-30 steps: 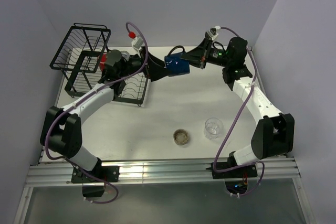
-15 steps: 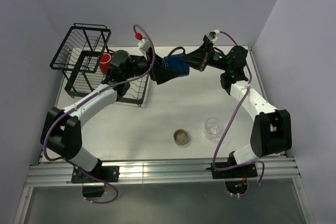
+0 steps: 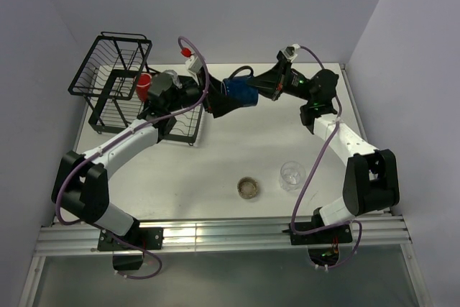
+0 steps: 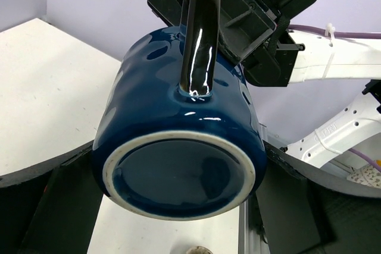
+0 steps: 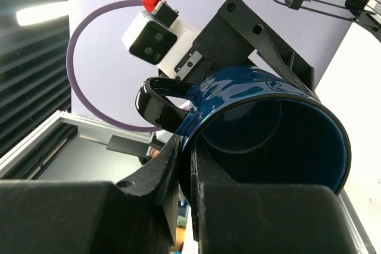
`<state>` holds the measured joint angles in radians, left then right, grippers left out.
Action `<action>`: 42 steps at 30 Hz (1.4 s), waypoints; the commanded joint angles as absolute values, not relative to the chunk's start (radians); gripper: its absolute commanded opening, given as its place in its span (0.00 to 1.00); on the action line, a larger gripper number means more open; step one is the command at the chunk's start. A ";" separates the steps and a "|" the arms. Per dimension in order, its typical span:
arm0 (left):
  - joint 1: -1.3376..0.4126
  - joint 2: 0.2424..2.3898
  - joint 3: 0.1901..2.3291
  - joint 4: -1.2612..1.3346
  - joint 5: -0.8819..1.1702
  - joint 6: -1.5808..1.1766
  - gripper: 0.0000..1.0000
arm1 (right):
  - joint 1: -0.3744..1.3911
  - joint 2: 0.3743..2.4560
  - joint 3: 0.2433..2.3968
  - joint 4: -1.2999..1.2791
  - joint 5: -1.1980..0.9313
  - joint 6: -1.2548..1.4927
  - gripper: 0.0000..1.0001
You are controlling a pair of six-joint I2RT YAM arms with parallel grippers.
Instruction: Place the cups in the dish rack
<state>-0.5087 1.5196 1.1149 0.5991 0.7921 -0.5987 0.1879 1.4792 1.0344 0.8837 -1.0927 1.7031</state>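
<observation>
Since the earlier frame the left arm's wrist has been shifted right, away from the dish rack, so that more of the red mug is uncovered. The dark blue mug has barely changed place.

The dark blue mug is held in the air above the far part of the table, right of the rack and clear of it. It is turned on its side, with the handle uppermost in the left wrist view and the base towards the left arm. The right tool is clenched on its rim, one finger inside the wall and one outside. The left tool is released: its jaws are spread wide on either side of the mug's base. Contact between pads and mug cannot be made out.

The red mug is seen within the rack's outline, at the right edge of the raised basket tier. Whether it rests on the flat tray or in the basket cannot be told, as it is partly hidden by the left wrist.

Between the held mug and the rack stand the left wrist itself and its looping purple cable.

A clear tumbler and a small round dish are left on the near part of the table, near each other but apart, well away from the rack.
</observation>
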 commanded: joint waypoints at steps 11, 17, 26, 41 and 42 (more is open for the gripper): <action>-0.430 1.460 1.083 0.808 0.759 -0.696 0.99 | 0.201 1.463 0.980 1.080 -1.170 1.781 0.00; -0.422 1.456 1.054 0.882 0.753 -0.741 0.99 | 0.201 1.468 0.956 1.135 -1.169 1.815 0.00; -0.411 1.460 1.045 0.907 0.726 -0.747 0.99 | 0.201 1.463 0.934 1.167 -1.173 1.839 0.00; -0.400 1.411 1.157 0.411 0.709 -0.380 0.99 | 0.201 1.491 0.991 1.147 -1.175 1.850 0.00; -0.400 1.417 1.155 0.417 0.722 -0.385 0.99 | 0.202 1.493 0.992 1.147 -1.174 1.850 0.00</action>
<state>-0.4408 1.4197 1.1172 0.4442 0.7933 -0.4557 0.1982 1.5085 0.9363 1.0531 -1.0706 1.8164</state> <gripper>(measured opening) 0.994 0.126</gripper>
